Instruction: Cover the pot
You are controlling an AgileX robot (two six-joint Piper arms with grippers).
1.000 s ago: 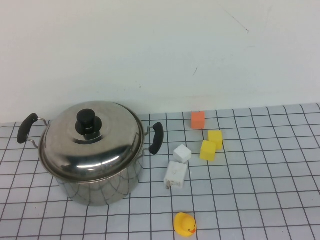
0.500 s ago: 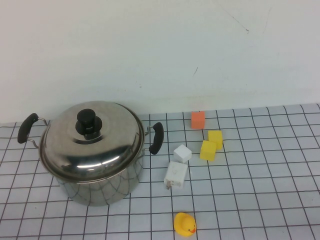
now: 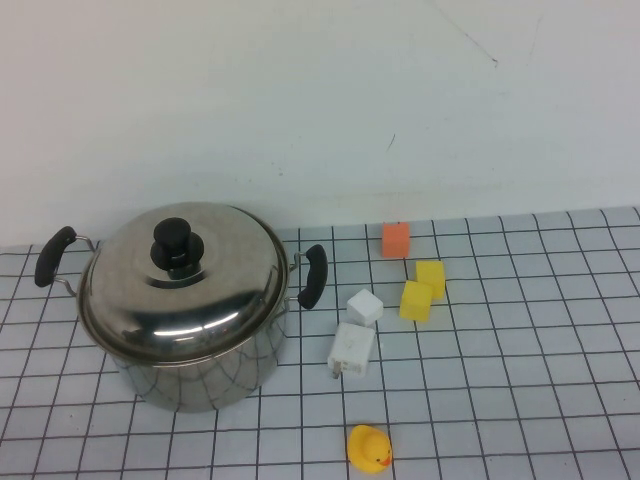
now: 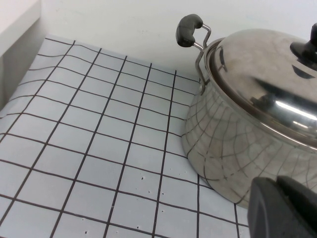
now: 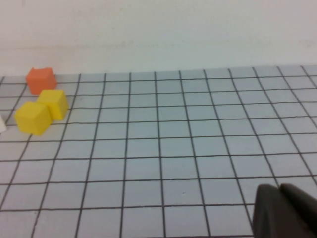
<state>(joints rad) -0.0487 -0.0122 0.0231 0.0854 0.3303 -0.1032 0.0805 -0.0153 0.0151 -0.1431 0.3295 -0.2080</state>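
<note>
Lid [image 3: 185, 280] already sat flat on the pot [image 3: 190, 330] at the lower left of the high view, its black knob [image 3: 172, 240] upright at the middle, so we judged the covering done and nothing left to reach for. We found the left gripper [image 4: 285, 208] only as a dark edge in the lower right corner of the left wrist view, just beside the pot's wall and by far the nearer arm. The right gripper [image 5: 285, 210] showed in the lower right corner of its own view, well apart over bare grid cloth [image 5: 163, 144] with the yellow blocks [image 5: 42, 111] at the far left, and both had their fingers closed.
</note>
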